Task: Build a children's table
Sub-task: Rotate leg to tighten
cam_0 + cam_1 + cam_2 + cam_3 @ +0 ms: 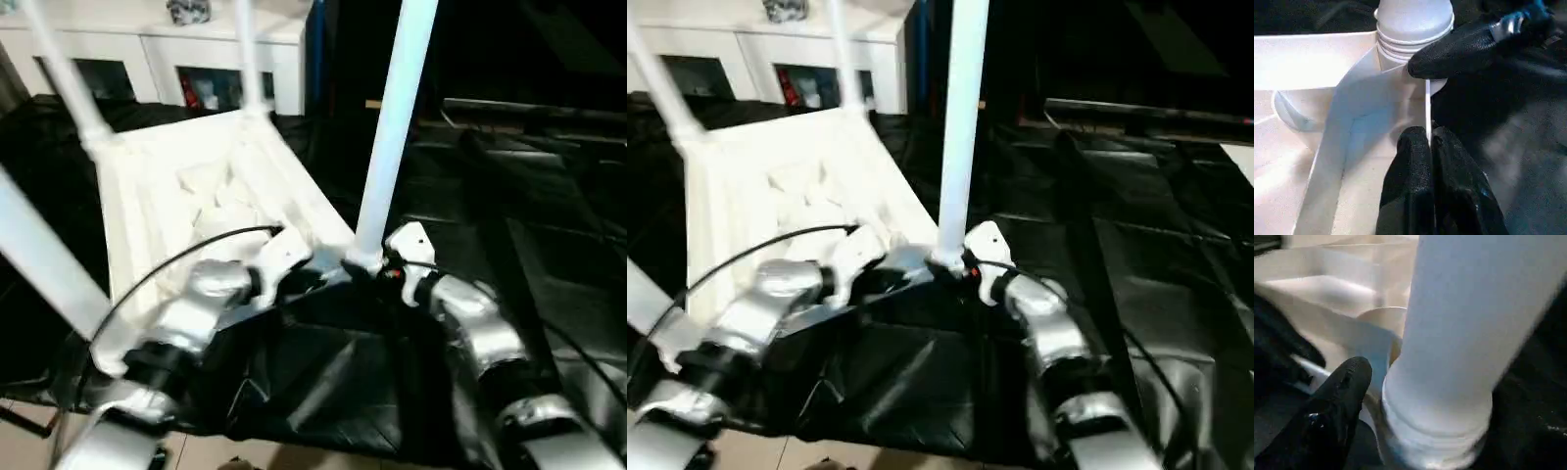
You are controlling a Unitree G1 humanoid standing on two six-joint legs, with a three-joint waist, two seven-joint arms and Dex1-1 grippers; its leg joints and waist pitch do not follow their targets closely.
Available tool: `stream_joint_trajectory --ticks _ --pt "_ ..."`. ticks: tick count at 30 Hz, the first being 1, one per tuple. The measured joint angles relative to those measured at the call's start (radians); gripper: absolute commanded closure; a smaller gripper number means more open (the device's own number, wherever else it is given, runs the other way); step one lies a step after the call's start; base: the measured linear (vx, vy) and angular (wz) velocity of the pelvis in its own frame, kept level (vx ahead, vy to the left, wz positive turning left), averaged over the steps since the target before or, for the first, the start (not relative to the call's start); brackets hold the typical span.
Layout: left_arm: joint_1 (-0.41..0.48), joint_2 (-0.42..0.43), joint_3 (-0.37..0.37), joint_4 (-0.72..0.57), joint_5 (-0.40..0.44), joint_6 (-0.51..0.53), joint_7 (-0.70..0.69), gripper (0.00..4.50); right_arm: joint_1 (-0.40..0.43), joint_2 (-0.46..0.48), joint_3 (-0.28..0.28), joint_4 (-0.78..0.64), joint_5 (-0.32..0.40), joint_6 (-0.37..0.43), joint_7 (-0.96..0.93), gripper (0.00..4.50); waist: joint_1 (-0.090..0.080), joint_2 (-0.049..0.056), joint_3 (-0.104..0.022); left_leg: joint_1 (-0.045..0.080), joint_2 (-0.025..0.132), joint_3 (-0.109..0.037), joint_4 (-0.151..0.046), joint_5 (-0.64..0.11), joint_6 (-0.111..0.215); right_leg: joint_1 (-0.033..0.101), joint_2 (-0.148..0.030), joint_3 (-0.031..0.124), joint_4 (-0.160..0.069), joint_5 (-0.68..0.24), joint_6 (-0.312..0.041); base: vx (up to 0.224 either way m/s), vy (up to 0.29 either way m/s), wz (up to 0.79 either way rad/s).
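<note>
The children's table lies upside down on black cloth, its white ribbed tabletop point(157, 196) facing up. White tube legs point(392, 127) stand in its corner sockets. My left gripper point(1429, 134) is shut on the thin rim of the tabletop beside the near right corner socket point(1410, 29). My right gripper point(372, 266) sits at the base of the leg in that corner. One of its fingers point(1342, 396) stands a little off the leg's ringed foot point(1440, 421); the other finger is hidden behind the leg.
A white cabinet point(157, 49) with glass-fronted doors stands behind the table. Black cloth point(323, 382) covers the work surface, with folds to the right. Three more legs point(69, 78) point(245, 59) point(39, 255) rise at the far and left corners. Light floor point(294, 455) shows at the near edge.
</note>
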Motion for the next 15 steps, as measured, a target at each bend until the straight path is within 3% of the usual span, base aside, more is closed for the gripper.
stream_joint_trajectory --ticks 6,10,15 --pt "0.011 0.049 -0.011 -0.03 -0.041 0.001 -0.14 4.5 -0.006 -0.037 0.018 0.001 0.051 -0.001 0.193 0.65 0.021 0.0 0.0 -0.009 0.001 0.001 0.003 -0.001 0.003 -0.004 0.0 -0.001 -0.001 0.0 0.0 0.0 0.0 0.0" --pt "0.015 0.087 -0.013 -0.03 -0.066 0.0 -0.22 4.5 0.008 -0.067 0.049 -0.024 0.076 0.004 0.337 0.65 0.024 -0.001 0.001 -0.01 0.002 0.001 0.006 -0.002 0.004 -0.005 0.0 -0.001 -0.001 0.0 0.0 0.0 0.0 0.0" --pt "0.016 0.121 -0.014 -0.027 -0.078 -0.003 -0.297 4.5 0.009 -0.101 0.07 -0.048 0.08 0.012 0.457 1.08 0.029 -0.002 0.001 -0.011 0.003 0.001 0.009 -0.002 0.004 -0.004 0.0 -0.001 0.0 0.0 0.0 0.0 0.0 0.0"
